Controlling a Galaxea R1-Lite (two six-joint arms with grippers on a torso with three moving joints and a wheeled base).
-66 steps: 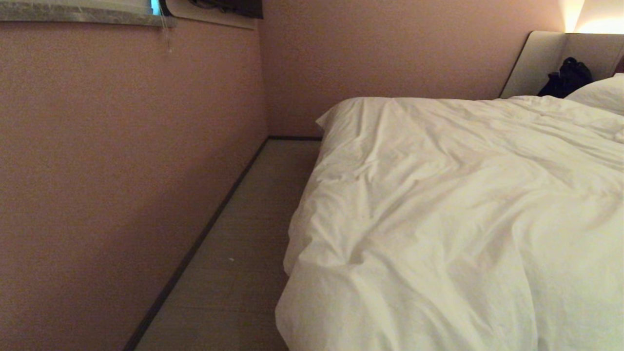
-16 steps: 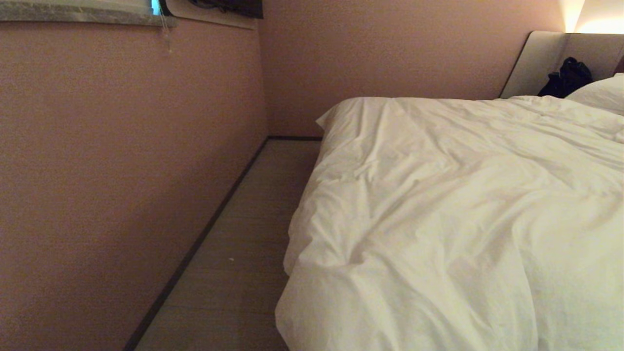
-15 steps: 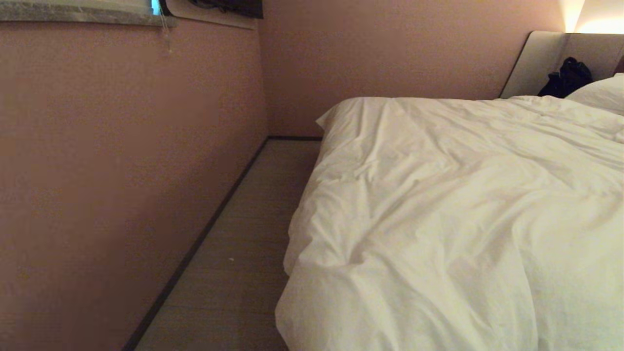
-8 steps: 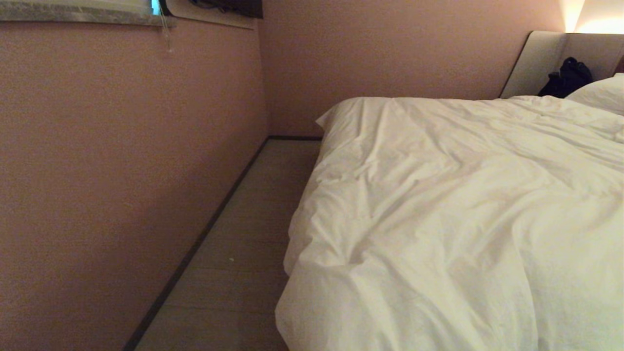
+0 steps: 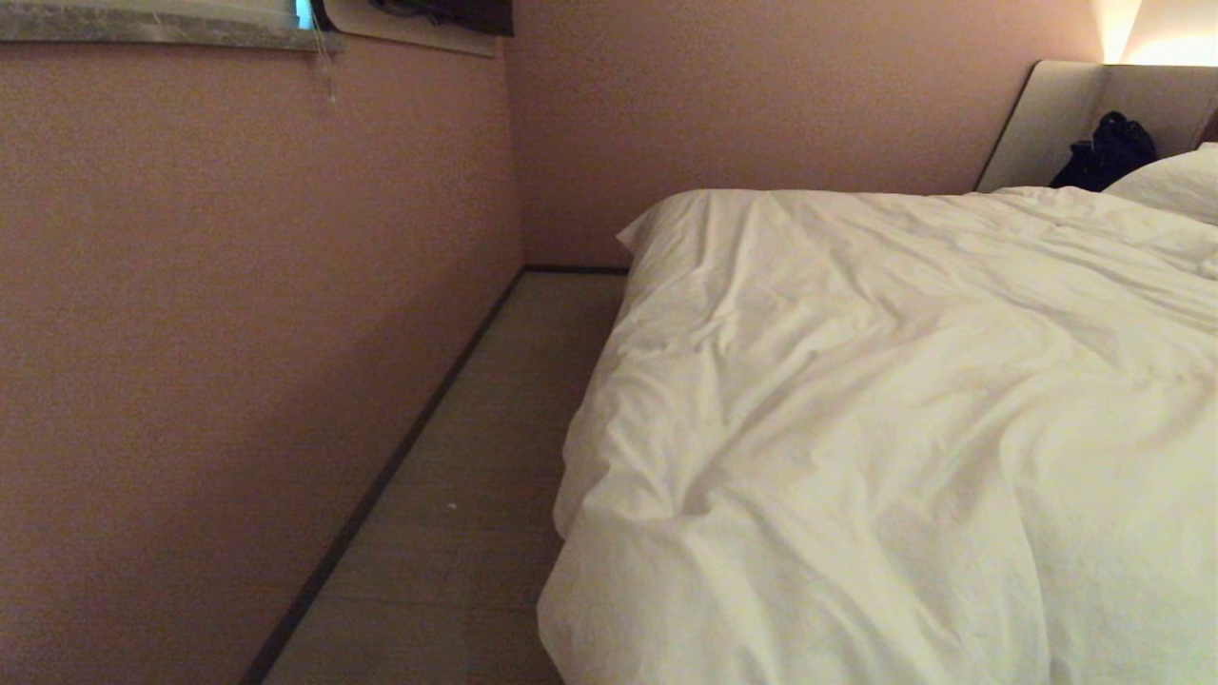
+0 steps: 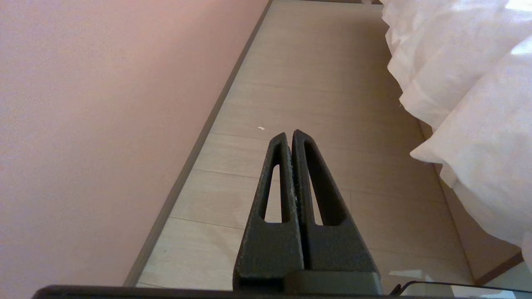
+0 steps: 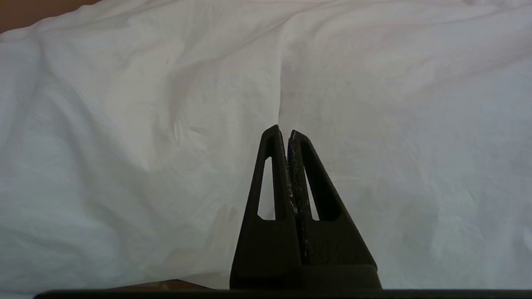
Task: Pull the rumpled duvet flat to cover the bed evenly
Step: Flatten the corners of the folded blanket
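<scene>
Duvet (image 5: pixel 904 409) lies rumpled lengthwise toward the headboard (image 5: pixel 1056 119).

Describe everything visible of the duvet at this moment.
The duvet is a thick, puffy white quilt in a plain cotton-looking cover, spread across the bed and creased all over with shallow folds. Its near edge spills over the bed's side and hangs above the floor, bulging in soft lobes. At the far end it reaches a white pillow. Neither claw touches it: the shut right claw points at it, and the shut left claw points at the floor beside it.
</scene>
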